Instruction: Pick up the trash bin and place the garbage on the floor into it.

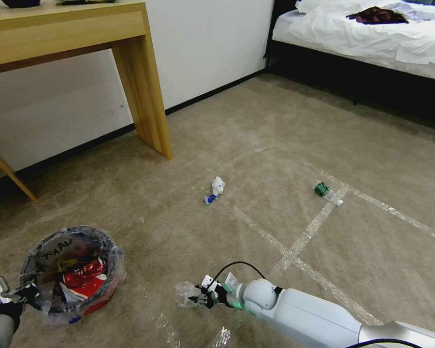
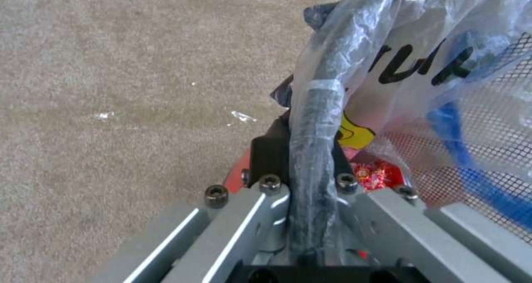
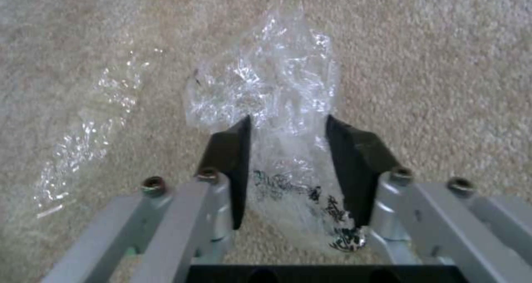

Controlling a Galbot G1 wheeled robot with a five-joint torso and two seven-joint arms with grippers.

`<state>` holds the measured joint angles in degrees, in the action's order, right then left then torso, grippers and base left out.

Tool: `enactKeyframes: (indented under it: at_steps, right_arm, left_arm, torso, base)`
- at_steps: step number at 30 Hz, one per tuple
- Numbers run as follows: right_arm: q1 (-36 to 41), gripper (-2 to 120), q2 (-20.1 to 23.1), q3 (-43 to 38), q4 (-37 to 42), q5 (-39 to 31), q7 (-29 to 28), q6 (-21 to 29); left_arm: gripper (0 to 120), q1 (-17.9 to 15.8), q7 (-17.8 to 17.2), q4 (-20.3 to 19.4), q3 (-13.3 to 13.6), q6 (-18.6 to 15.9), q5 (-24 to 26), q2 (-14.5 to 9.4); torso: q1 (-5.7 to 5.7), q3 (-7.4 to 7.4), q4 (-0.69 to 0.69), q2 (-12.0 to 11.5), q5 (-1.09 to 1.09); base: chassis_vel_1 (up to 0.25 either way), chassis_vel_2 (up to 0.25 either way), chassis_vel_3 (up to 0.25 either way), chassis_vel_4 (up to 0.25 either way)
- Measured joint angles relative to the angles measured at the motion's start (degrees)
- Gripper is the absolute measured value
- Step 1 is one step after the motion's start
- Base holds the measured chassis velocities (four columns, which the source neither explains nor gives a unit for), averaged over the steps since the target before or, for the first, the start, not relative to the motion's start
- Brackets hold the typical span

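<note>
The bin [image 1: 70, 270] is held by its rim in the clamped left gripper [image 1: 26, 294] while clear plastic [image 3: 277, 108] on the floor [image 1: 275, 145] is straddled by the half-open right gripper [image 3: 288, 127]; closing is judged next.

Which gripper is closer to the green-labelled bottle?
Right. The right gripper lies nearer the green-labelled bottle, though well short; the left gripper grips the trash bin rim, farther away.
</note>
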<state>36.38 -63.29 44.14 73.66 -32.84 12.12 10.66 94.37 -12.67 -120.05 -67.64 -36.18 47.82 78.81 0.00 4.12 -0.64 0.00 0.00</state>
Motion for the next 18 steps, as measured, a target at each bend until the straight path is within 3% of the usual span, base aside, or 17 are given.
enactKeyframes:
  at_steps: [9,11,18]
  right_arm:
    - [-0.08,14,0.66,-0.07,0.38,0.03,-0.20,-0.19]
    - [-0.05,3,0.77,-0.10,0.38,0.04,-0.26,-0.31]
    - [0.09,0,1.07,-0.25,0.57,0.10,-0.31,-0.60]
  left_arm:
    - [0,-0.22,-0.01,0.03,0.19,0.00,-0.10,-0.01]
    - [0,-0.25,-0.03,0.03,0.28,0.00,-0.16,0.08]
    - [0,-0.16,-0.03,0.03,0.30,-0.01,-0.22,0.10]
  torso:
    - [0.00,0.00,0.00,0.00,0.00]
    - [0.00,0.00,0.00,0.00,0.00]
    - [0.00,0.00,0.00,0.00,0.00]
  base:
    - [0.000,0.000,0.000,0.000]
    - [0.000,0.000,0.000,0.000]
    - [0.000,0.000,0.000,0.000]
